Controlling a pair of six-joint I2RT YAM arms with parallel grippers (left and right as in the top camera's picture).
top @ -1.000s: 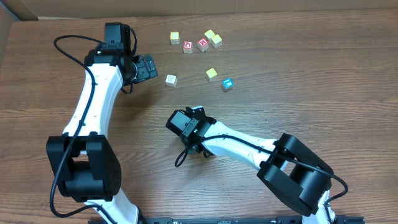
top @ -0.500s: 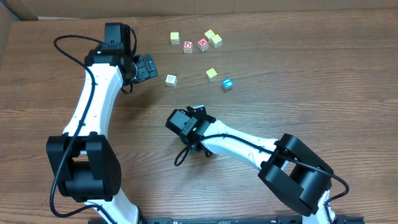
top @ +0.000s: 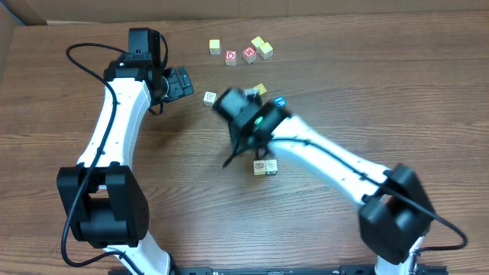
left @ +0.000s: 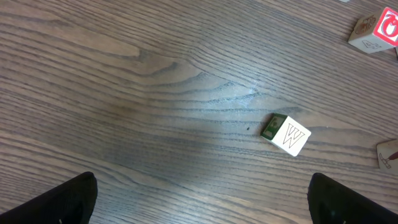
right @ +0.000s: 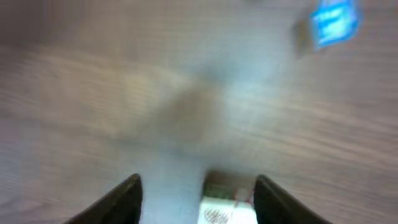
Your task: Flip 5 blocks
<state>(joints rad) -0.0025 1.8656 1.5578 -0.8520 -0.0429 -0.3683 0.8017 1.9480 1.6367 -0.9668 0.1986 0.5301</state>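
Overhead shows 2 blocks (top: 265,166) lying side by side well below the W block (top: 209,98), probably flipped; 4 likely remain, near the W block. Right gripper (right: 198,182) parted, empty; left gripper (left: 202,186) wide, empty.

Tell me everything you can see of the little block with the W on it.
The W block is a small, pale wooden cube. Its top face is cream with an outlined W, and one side face shows green. It rests flat on the wood-grain table, turned askew in the left wrist view, standing alone with nothing touching it.
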